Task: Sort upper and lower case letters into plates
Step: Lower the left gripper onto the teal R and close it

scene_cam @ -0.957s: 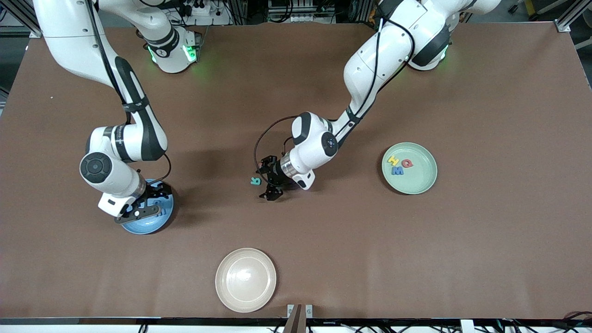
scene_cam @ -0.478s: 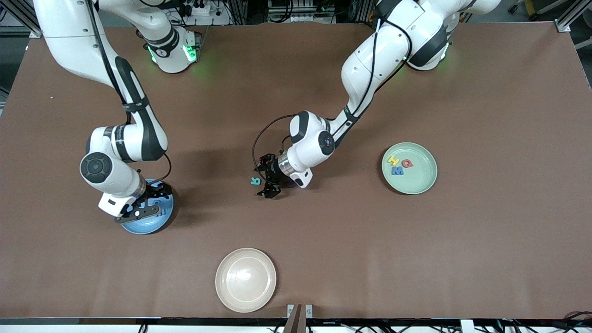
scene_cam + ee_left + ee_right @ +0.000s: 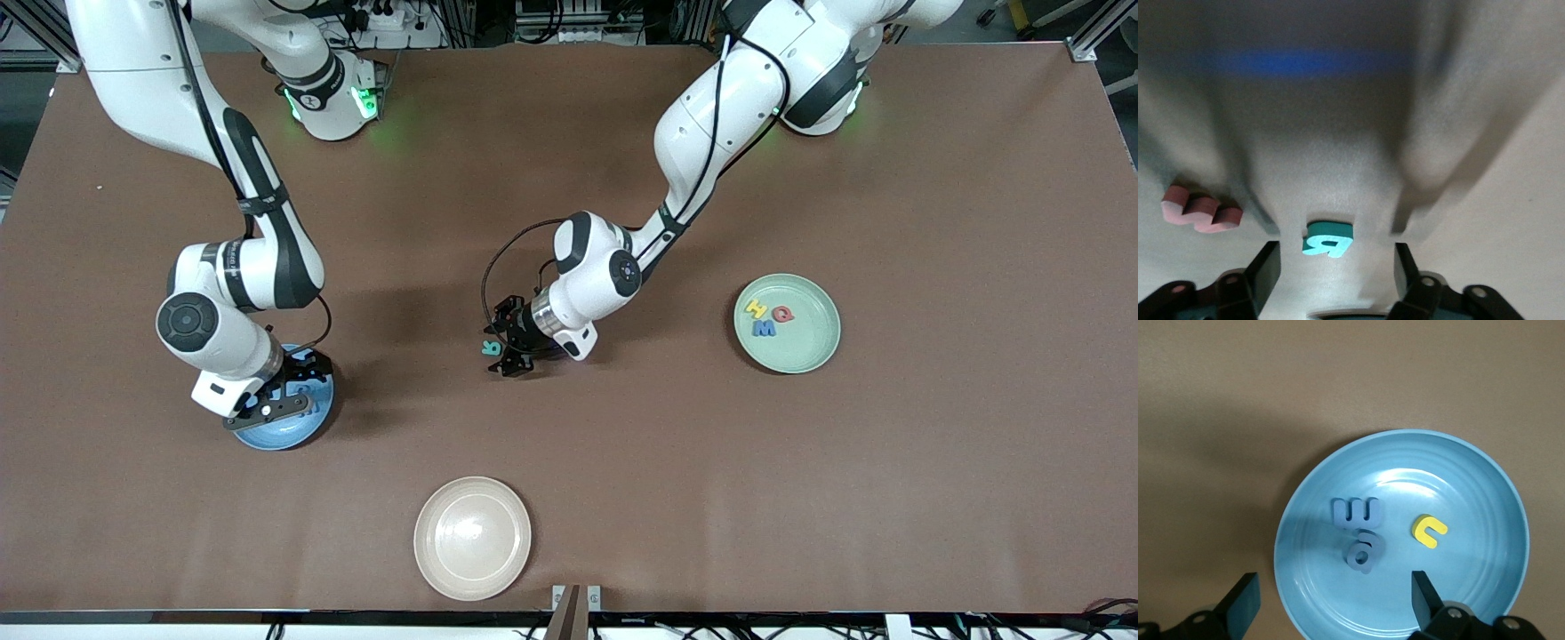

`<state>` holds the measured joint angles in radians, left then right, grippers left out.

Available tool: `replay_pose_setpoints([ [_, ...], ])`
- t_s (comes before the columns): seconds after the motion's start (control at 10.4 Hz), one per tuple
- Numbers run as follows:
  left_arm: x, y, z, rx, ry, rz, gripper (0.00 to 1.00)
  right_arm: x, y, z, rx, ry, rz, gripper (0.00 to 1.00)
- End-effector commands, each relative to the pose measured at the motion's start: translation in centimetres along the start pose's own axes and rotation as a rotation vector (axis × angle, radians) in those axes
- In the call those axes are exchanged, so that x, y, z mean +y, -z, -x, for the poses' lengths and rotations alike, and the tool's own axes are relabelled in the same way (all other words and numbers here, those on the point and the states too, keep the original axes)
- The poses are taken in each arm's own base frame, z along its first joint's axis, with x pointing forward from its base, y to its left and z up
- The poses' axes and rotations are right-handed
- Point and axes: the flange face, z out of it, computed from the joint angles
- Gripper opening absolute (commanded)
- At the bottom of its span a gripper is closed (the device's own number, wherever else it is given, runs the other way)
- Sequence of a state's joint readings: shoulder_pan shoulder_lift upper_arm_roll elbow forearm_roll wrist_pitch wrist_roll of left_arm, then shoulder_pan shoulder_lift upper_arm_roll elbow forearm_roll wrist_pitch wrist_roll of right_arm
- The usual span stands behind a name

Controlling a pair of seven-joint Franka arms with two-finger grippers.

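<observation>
1 teal letter (image 3: 1327, 239) sits between the open left gripper (image 3: 1337, 270); right gripper (image 3: 1331, 603) hangs open over the blue plate (image 3: 1485, 487).

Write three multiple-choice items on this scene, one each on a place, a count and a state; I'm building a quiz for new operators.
1. Where is the teal letter?
A. In the beige plate
B. On the table, between the left gripper's fingers
C. Held up in the air

2. How many letters lie in the green plate?
A. One
B. Five
C. Three

3. What is the state of the right gripper?
A. Open and empty over the blue plate
B. Shut on a yellow letter
C. Shut and empty over the green plate

Answers:
1 B: the left wrist view shows it lying flat on the table, with a finger on each side and gaps between.
2 C: a yellow H, a red Q and a blue M lie there.
3 A: its fingers stand wide apart above the blue plate, with nothing between them.
</observation>
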<state>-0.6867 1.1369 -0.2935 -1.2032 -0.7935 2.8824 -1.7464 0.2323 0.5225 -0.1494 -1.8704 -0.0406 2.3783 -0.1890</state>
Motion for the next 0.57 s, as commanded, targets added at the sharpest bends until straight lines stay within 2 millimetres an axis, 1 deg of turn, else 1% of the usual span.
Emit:
replay_pose_setpoints([
  [0.0,0.32,-0.67,0.21,-0.024,-0.004,0.014,0.65,-0.37,0.38,-0.52,0.0,0.004,0.006,1.0],
  [0.1,0.32,-0.67,0.21,-0.024,-0.004,0.014,0.64,-0.53,0.56,-0.62,0.004,0.007,0.007,1.0],
  [0.19,0.42,-0.63,0.16,-0.024,-0.001,0.015,0.58,-0.63,0.56,-0.63,0.002,0.008,0.007,1.0],
  [0.29,0.92,-0.4,-0.08,-0.024,0.004,0.02,0.58,-0.63,0.57,-0.65,0.004,0.008,0.007,1.0],
  [0.38,0.87,-0.5,-0.24,-0.021,0.005,0.019,0.57,-0.62,0.63,-0.69,0.005,0.008,0.007,1.0],
  [0.48,0.87,-0.4,-0.12,-0.023,0.009,0.019,0.51,-0.6,0.75,-0.77,0.007,0.007,0.007,1.0],
])
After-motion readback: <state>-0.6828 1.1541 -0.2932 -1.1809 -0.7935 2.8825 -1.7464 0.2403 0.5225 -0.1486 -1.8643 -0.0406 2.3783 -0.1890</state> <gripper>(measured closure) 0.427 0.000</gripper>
